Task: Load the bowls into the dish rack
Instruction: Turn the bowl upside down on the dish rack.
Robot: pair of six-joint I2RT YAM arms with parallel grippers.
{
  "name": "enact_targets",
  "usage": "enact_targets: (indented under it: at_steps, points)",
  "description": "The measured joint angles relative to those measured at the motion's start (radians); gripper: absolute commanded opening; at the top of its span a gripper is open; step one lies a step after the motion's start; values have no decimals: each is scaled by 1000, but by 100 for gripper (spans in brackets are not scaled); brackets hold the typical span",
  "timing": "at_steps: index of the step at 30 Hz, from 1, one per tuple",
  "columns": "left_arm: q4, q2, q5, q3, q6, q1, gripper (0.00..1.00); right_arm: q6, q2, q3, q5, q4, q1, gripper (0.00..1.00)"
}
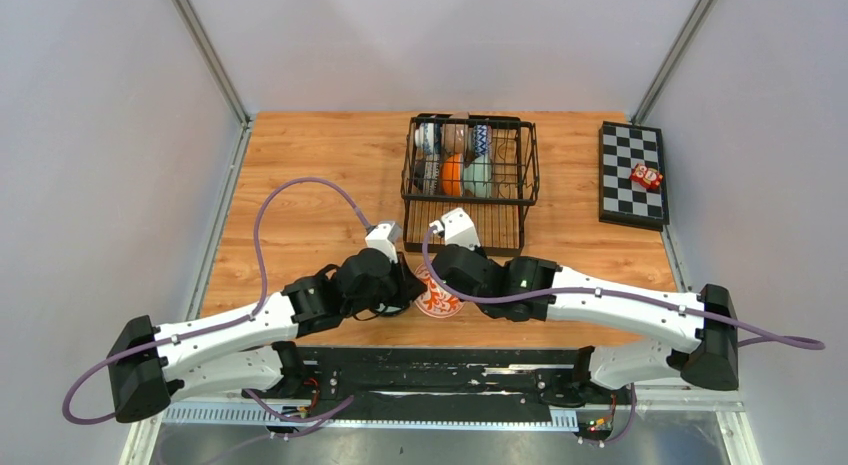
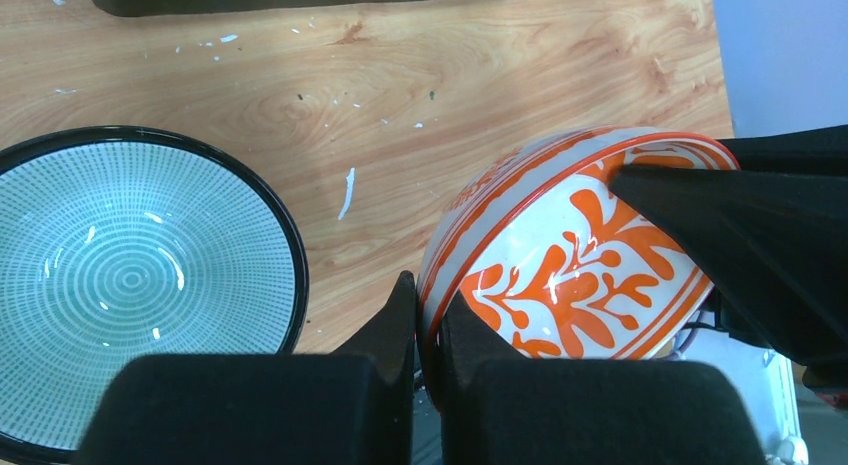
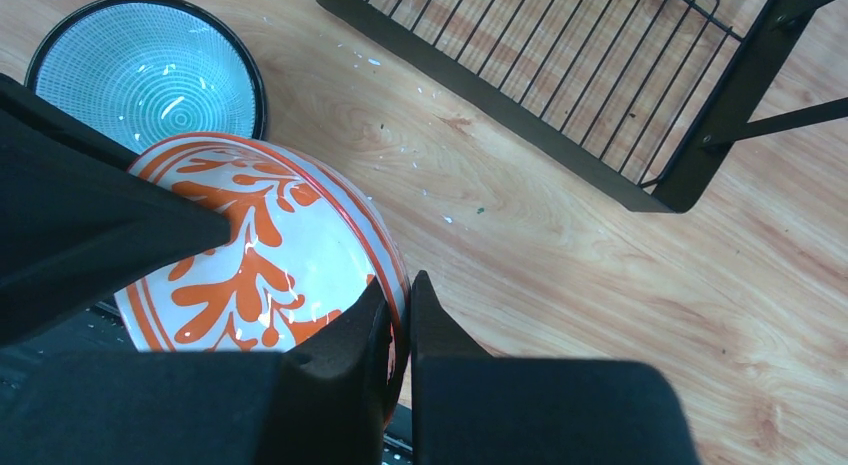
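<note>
Orange-and-white ceramic is pinched at two spots. Your left tool [image 2: 425, 297] is clenched on the rim of the orange-patterned bowl [image 2: 570, 275], one finger inside and one outside, and your right tool [image 3: 400, 297] is clenched on the opposite rim. Loosen only one, and only once the other's bite looks square, or the bowl may swing. The bowl is between the arms at the near edge of the desk [image 1: 300, 185], beside a teal ringed bowl [image 2: 130, 275] and short of the dish rack [image 1: 528, 175]. Its mouth faces up, tilted; being round, it has no long axis. The racked bowls [image 1: 478, 173] stand on edge, so turn it upright before slotting.
</note>
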Motion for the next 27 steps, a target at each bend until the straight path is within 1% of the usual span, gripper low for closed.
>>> enact_targets:
  at_steps: [2, 4, 7, 10, 15, 18, 21, 23, 27]
  points:
    - [-1, 0, -8, -1, -2, 0, 0, 0, 8, 8, 12, 0, 5, 4]
    - [2, 0, -10, -3, -3, 0, 0, 0, 10, 9, 14, -1, 5, 13]
    - [12, -5, -14, -11, -3, 0, 0, 0, 7, 9, 12, -1, 7, 22]
    - [17, -21, -16, -27, -2, 0, 0, 0, -25, 6, 4, 15, 10, 38]
    - [28, -57, -18, -50, 29, 0, 0, 0, -145, -52, -11, 71, 10, 68]
    - [43, -78, -16, -53, 53, 0, 0, -2, -224, -98, -31, 106, 10, 78]
    - [72, -95, 0, -58, 74, 11, 0, -9, -293, -144, -63, 148, 10, 90]
    - [113, -114, 28, -79, 87, 32, 0, -16, -345, -177, -92, 184, 10, 93]
    - [202, -166, 94, -146, 97, 108, 0, -24, -442, -234, -158, 260, 10, 97]
